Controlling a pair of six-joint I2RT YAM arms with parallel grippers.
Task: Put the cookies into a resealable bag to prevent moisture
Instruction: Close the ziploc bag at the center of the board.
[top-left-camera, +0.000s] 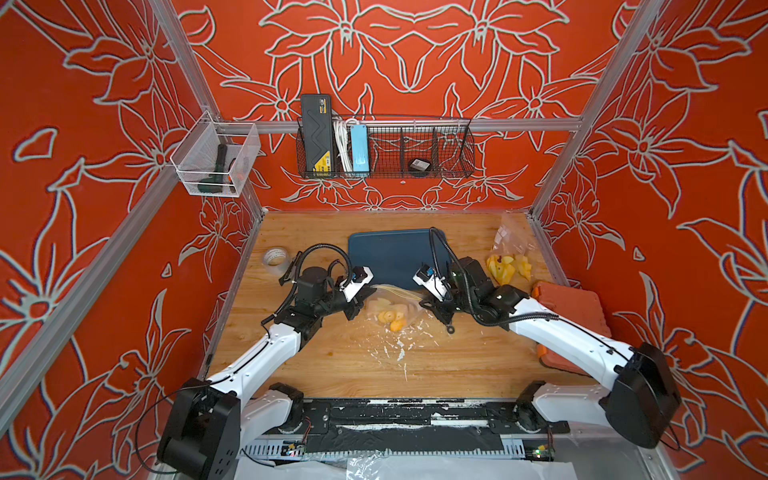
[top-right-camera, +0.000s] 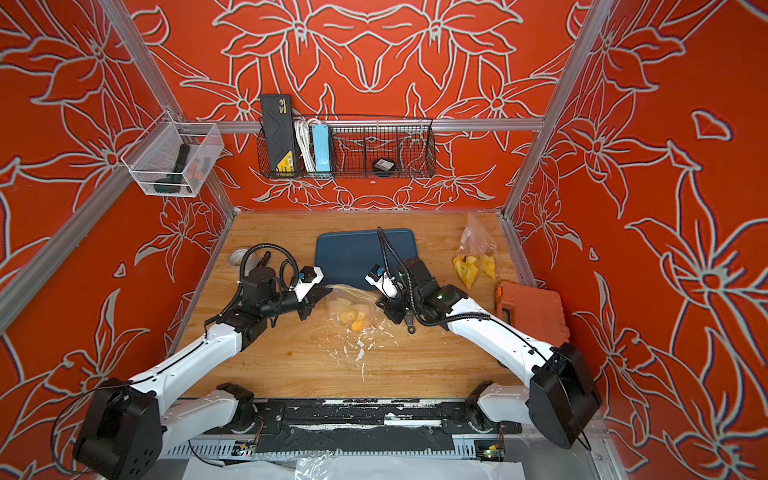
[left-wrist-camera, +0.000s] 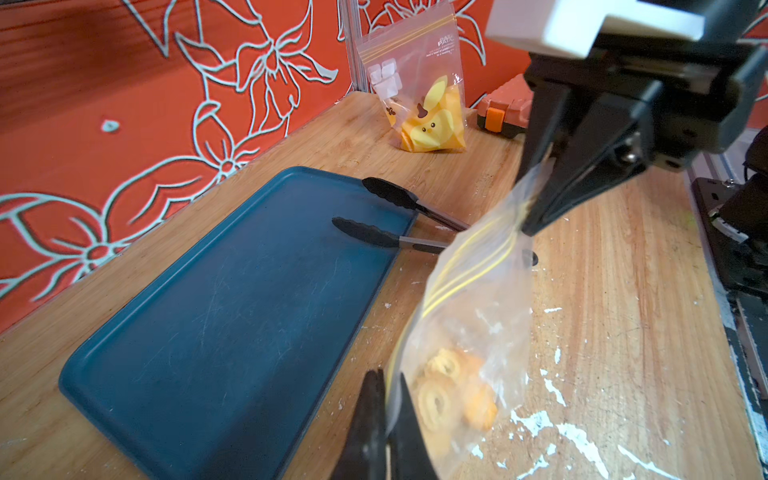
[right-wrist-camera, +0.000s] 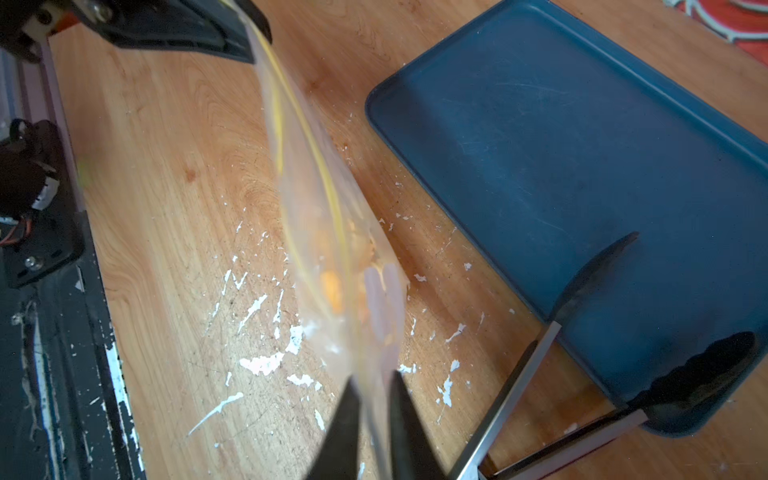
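The left pincer (left-wrist-camera: 387, 384) and the right pincer (left-wrist-camera: 534, 220) each pinch one end of the clear yellow-zippered resealable plastic bag (top-left-camera: 409, 297) at mid-frame in a top view. The small orange and yellow cookies (top-left-camera: 392, 319) lie in its bottom, between the pincers.

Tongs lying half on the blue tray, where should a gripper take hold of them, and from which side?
Probably the bare steel arms of the tongs, off the blue tray, coming from above. The arms narrow toward the hinge, so jaws could span both; the black tips splay wide on the tray.
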